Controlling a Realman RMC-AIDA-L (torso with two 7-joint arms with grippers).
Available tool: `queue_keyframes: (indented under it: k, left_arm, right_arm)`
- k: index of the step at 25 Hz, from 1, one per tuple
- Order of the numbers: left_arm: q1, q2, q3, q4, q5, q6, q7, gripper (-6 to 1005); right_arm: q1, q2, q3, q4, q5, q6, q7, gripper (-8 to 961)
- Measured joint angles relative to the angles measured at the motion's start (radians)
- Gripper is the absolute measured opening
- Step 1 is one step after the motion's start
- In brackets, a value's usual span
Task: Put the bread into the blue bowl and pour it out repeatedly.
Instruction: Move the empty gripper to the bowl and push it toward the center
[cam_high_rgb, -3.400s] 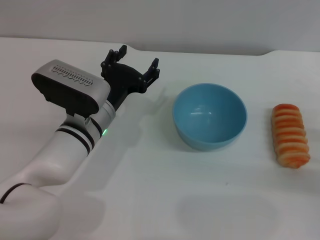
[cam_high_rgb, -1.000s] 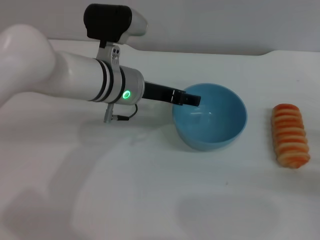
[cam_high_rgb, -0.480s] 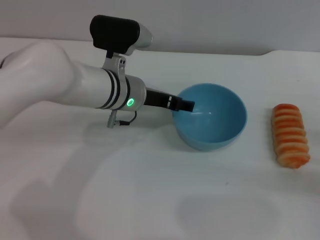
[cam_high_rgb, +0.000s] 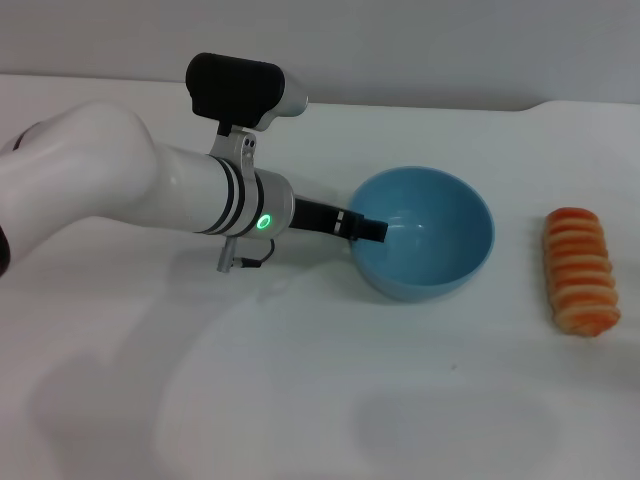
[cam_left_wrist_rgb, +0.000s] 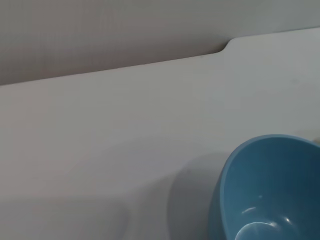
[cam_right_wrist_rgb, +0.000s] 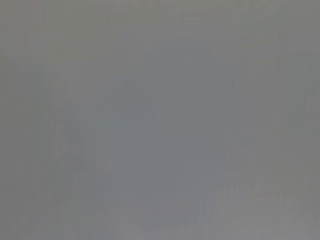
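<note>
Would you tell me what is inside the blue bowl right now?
The blue bowl holds no bread; only the left gripper reaches over its rim. Nothing covers the bare inside.

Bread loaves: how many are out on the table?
1. The bread lies on the white table, at the robot's right of the blue bowl, apart from it. The bowl is empty.

Left arm (cam_high_rgb: 120, 185): glossy white rounded shell, three black bands ringing the wrist, one lit green round indicator beside them, black-and-silver box-shaped camera housing bracketed on top, a thin dark cable looped beneath, and a slim black hand (cam_high_rgb: 366, 229) with small white markings.
</note>
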Motion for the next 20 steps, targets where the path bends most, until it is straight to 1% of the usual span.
queue_keyframes:
  k: [10,20]
  left_arm:
    - [-0.011,-0.004,0.048,-0.015,-0.014,-0.044,-0.007,865]
    - [-0.017,-0.005,0.073,-0.056,-0.059,-0.076,-0.008,866]
  right_arm:
    - [0.0,0.0,0.0,0.0,0.0,0.0,0.0,704]
    - [0.0,0.0,0.0,-0.002,0.0,0.0,0.0,703]
